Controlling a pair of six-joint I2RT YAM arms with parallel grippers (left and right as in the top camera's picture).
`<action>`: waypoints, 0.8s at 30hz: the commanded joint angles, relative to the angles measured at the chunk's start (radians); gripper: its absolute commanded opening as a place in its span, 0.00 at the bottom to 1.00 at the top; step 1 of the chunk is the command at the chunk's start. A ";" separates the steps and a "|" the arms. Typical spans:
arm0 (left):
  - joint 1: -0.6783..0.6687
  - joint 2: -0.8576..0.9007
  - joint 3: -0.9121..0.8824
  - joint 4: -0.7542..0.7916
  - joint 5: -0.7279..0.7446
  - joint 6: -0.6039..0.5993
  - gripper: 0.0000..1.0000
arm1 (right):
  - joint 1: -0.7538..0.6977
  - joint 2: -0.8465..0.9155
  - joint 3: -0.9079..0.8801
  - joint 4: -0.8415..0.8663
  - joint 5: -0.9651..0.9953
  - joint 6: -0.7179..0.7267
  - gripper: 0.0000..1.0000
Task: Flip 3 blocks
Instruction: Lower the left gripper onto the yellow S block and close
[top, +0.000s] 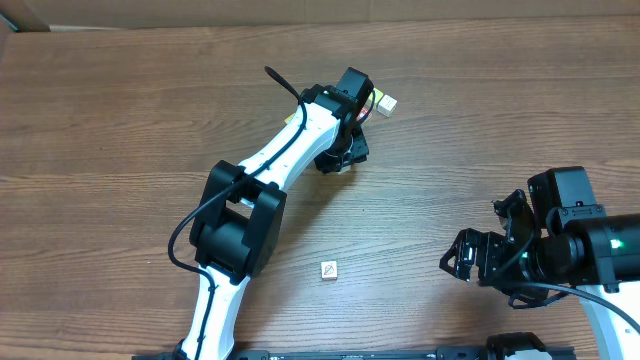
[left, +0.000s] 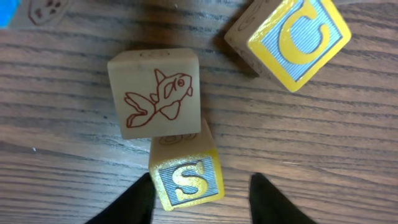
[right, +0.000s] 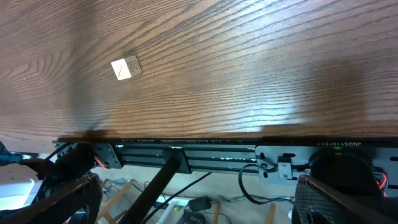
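Note:
In the left wrist view a pale block with a red fish drawing (left: 155, 93) lies flat. A yellow-edged "S" block (left: 186, 179) leans against its near side, and a yellow "C" block (left: 289, 40) sits at the upper right. My left gripper (left: 201, 186) straddles the "S" block: the left finger touches it and the right finger stands apart from it. Overhead, the left gripper (top: 340, 152) covers this cluster, and only a few blocks peek out. A lone pale block with a diagonal mark (top: 329, 270) (right: 125, 68) lies mid-table. My right gripper (top: 470, 262) (right: 199, 199) is open and empty.
A pale face with brown marks (left: 46, 7) and a blue corner (left: 5, 12) show at the top left of the left wrist view. The right gripper hangs over the table's front edge (right: 199, 138), with rails and cables below it.

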 joint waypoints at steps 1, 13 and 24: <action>0.007 0.016 0.013 -0.004 -0.030 -0.011 0.37 | 0.005 -0.008 0.020 0.001 -0.005 -0.008 1.00; 0.026 0.016 0.013 -0.039 -0.034 -0.011 0.30 | 0.005 -0.008 0.020 0.001 -0.005 -0.007 1.00; 0.025 0.016 0.013 -0.057 -0.056 0.019 0.35 | 0.005 -0.008 0.020 0.001 -0.006 -0.007 1.00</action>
